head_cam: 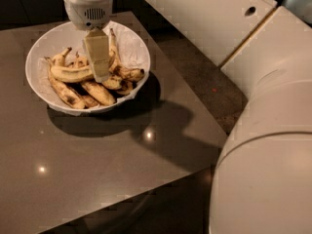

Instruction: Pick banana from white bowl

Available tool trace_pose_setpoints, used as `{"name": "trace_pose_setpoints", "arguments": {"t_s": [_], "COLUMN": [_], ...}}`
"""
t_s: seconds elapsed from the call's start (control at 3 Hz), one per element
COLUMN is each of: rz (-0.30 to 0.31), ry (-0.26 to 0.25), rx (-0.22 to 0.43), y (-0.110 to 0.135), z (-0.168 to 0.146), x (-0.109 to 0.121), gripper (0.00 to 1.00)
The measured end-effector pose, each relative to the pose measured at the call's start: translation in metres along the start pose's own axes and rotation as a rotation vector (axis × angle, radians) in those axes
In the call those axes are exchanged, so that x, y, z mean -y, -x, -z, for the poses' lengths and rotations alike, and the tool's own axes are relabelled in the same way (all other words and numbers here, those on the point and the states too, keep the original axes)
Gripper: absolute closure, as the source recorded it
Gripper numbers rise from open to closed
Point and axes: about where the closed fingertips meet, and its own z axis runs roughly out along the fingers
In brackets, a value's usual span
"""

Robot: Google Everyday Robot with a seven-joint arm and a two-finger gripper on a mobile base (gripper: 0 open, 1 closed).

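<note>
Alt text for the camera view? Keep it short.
The tool hangs down into the white bowl, its tip at the right end of the banana, the long yellow one atop several browner bananas. The bowl sits on a dark glossy table; the robot's white arm fills the right side.
</note>
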Motion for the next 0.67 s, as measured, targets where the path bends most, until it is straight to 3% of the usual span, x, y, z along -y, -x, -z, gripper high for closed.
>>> {"name": "trace_pose_setpoints", "arguments": {"t_s": [0.33, 0.67], "rz": [-0.003, 0.001], "ry": [0.024, 0.053], "rx": [0.010, 0.015], "y": [0.003, 0.006], "z": [-0.011, -0.024], "x": [0.004, 0.008], "gripper": [0.27, 0.29]}}
